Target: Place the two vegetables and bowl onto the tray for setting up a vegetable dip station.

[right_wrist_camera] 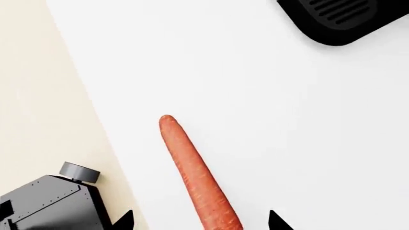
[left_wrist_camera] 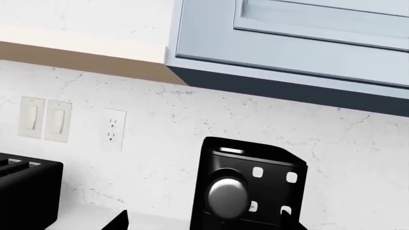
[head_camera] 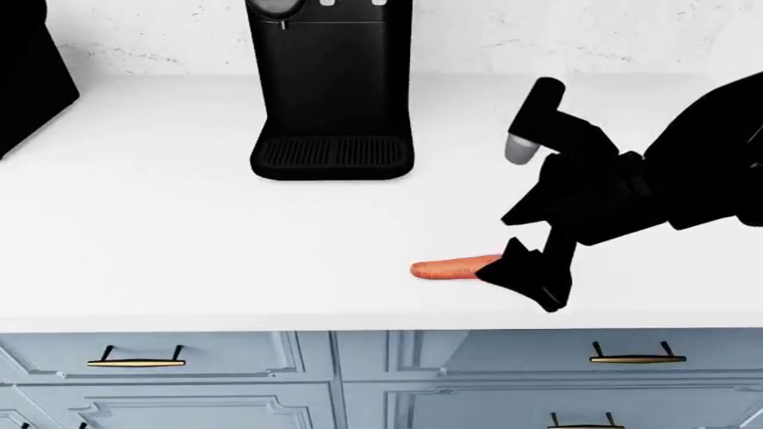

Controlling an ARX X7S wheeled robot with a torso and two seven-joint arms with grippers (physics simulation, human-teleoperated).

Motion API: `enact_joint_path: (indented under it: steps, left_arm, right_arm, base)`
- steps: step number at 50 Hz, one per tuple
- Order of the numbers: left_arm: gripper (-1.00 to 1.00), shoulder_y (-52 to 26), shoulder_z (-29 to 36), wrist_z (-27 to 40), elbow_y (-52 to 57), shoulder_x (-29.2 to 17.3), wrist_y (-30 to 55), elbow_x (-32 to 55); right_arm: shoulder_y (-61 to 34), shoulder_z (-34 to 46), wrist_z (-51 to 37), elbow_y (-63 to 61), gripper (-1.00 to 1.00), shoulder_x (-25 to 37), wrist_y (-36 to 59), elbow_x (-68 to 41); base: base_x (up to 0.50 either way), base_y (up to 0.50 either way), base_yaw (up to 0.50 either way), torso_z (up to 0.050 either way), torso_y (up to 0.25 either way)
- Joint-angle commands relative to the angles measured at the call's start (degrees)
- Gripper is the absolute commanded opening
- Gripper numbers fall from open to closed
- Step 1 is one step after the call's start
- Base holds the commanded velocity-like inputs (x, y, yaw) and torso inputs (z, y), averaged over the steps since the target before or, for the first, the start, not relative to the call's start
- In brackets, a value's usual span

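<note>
The carrot [head_camera: 453, 267] is lying low and right of centre on the white worktop [head_camera: 179, 232], with the right gripper [head_camera: 531, 273] hanging over its thick end, fingers spread and not yet gripping. No tray, bowl or cucumber is showing, so nearly everything seems left; the left fingers cannot be judged.

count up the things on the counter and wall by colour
Orange: 1, the carrot
Black: 2, the coffee machine and the toaster
White or cream: 2, the wall outlet and the pair of light switches
Total: 5
</note>
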State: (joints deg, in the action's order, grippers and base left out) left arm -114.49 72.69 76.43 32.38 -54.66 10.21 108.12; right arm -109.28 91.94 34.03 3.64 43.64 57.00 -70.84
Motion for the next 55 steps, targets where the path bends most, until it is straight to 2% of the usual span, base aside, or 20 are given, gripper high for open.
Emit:
enact_joint_path:
  steps: [1, 30, 55]
  left_arm:
    - [1.00, 0.15, -0.29, 0.12, 0.04, 0.10, 0.13, 0.09]
    - [1.00, 0.72, -0.87, 0.37, 0.25, 0.33, 0.38, -0.01]
    - [1.00, 0.71, -1.70, 0.59, 0.26, 0.40, 0.61, 0.42]
  right_arm:
    - [1.27, 0.84, -1.49, 0.71, 1.00, -0.23, -0.83, 2.14]
    - [6.07, 0.86, -4.03, 1.36, 1.00, -1.34, -3.36, 2.60]
    - [8.39, 4.91, -4.55, -1.16, 1.00, -2.20, -2.94, 7.00]
  base:
    - [0.00, 0.00, 0.00, 0.000, 0.000]
    - [0.00, 0.00, 0.00, 0.000, 0.000]
    - [0.00, 0.00, 0.00, 0.000, 0.000]
